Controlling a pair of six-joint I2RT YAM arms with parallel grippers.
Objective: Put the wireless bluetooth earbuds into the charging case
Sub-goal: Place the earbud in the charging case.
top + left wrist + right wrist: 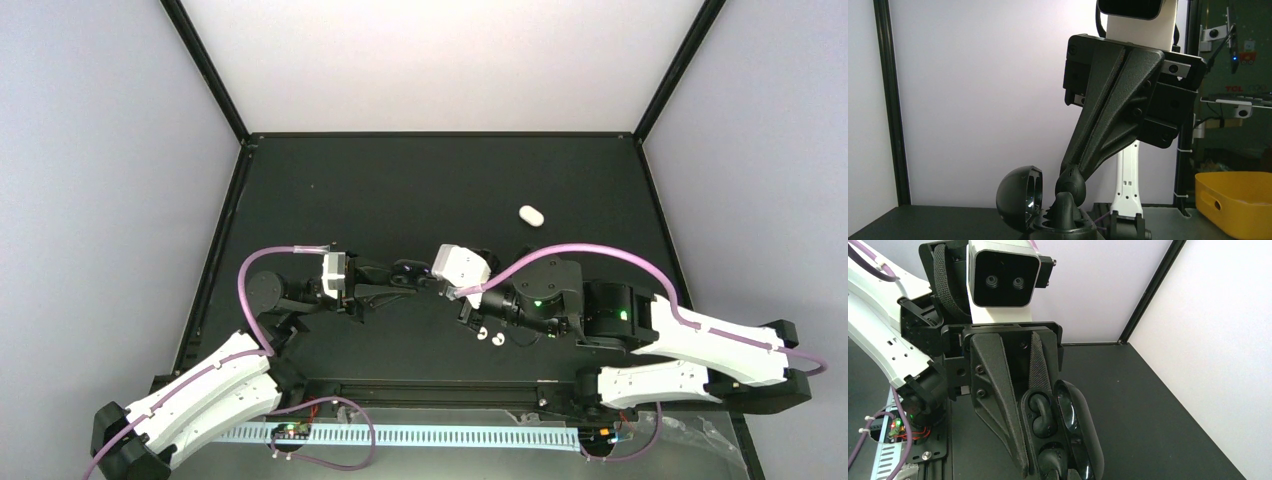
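Middle of tabletop (400, 190), a little toward the near edge: both my claws meet here.

My left claw (1040, 450) is clamped on the black charging case (1080, 432), one finger on each side of the base. Lid hinged open, standing off to one side. Left wrist view shows the same lid as a dome, hollow side toward the wells.

My right claw (1073, 172) comes down from above, fingers pinched nearly together on a black earbud (1071, 186) at their very tips. Bud sits just over the open base, touching or almost touching; cannot tell which.

In the right wrist view one well holds a rounded glossy black shape. Bud or bare moulding, cannot tell.

Two white earbuds (489, 336) lie loose on the tabletop, side by side, near the near edge and right of middle, just beside my right arm.

White oblong case (531, 214), shut, lies toward the far right corner, well apart from everything else.
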